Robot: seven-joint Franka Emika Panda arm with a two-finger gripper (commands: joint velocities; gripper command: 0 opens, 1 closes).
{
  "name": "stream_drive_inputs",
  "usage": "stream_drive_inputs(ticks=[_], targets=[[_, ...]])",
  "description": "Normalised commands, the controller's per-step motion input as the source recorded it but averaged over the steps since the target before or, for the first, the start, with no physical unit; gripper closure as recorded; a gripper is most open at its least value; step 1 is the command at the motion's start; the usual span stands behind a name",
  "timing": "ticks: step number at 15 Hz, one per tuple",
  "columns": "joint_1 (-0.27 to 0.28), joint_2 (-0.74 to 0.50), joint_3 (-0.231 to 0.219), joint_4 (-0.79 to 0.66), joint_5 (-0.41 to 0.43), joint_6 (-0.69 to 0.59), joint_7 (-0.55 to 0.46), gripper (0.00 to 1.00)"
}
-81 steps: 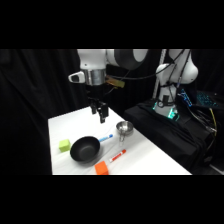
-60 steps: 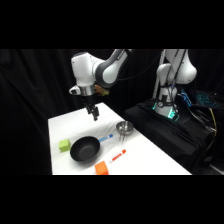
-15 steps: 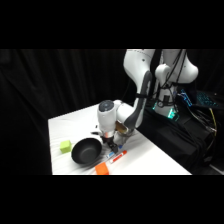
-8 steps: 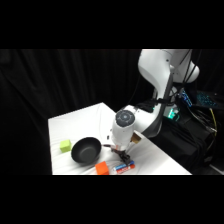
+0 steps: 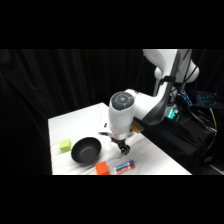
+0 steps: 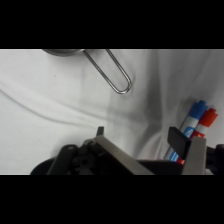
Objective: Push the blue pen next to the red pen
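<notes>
In the wrist view the blue pen [image 6: 194, 118] and the red pen [image 6: 206, 120] lie side by side, touching, at the right edge. Their lower parts are hidden behind my right finger [image 6: 181, 138]. My gripper [image 6: 140, 135] stands open just left of them, with only white cloth between its fingers. In the side view the gripper [image 5: 123, 149] hangs low over the table's front. The two pens [image 5: 124, 166] show there as one short blue, red and white streak just below it.
An orange block [image 5: 102, 168] lies left of the pens at the front edge. A black bowl [image 5: 86, 150] and a green block [image 5: 65, 145] sit further left. A metal utensil's wire handle [image 6: 114, 72] lies on the cloth ahead of the gripper.
The arm has swung from the table's back left to the front and come down low. The blue pen has left its spot by the bowl and now lies against the red pen.
</notes>
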Motion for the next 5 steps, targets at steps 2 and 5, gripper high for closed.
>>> stream_drive_inputs(ticks=[2,5], targets=[[-0.289,-0.43,0.241,-0.13,0.138,-0.31,-0.13,0.0],[-0.278,-0.3,0.221,-0.07,0.201,-0.22,-0.2,0.0]])
